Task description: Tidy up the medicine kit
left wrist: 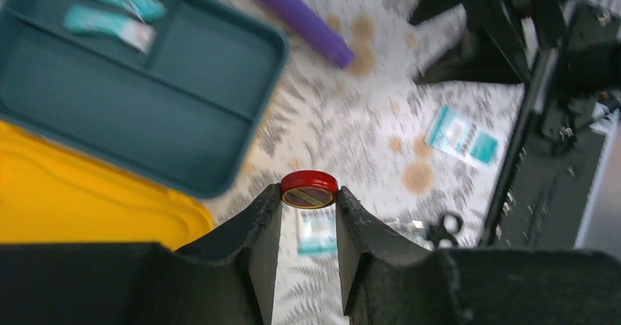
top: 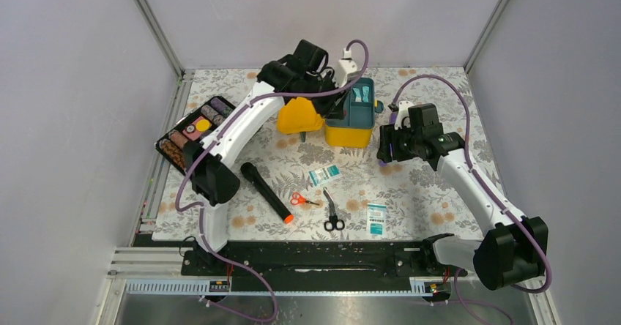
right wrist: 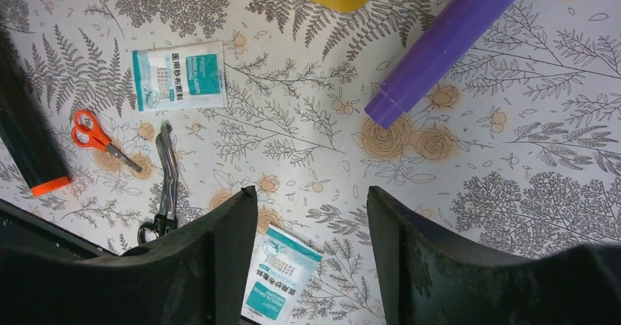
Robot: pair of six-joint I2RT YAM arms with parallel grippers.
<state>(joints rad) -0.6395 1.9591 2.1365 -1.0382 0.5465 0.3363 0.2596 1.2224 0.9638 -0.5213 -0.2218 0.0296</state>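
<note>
The yellow medicine kit (top: 348, 133) stands open at the back middle, its teal insert tray (top: 360, 98) on top and its yellow lid (top: 299, 116) to the left. My left gripper (top: 331, 110) hangs at the kit's left edge. In the left wrist view it (left wrist: 310, 195) is shut on a small red round tin (left wrist: 310, 181), held above the mat beside the teal tray (left wrist: 139, 91), which holds two teal packets (left wrist: 110, 4). My right gripper (top: 386, 151) is open and empty (right wrist: 311, 208) above the near end of a purple cylinder, right of the kit.
A black tray of coloured rolls (top: 192, 132) sits at the left. On the mat lie a black flashlight (top: 267, 192), orange scissors (top: 302, 200), black shears (top: 332, 212) and two gauze packets (top: 324, 175) (top: 376, 218). A purple cylinder (right wrist: 447, 43) lies near the right gripper.
</note>
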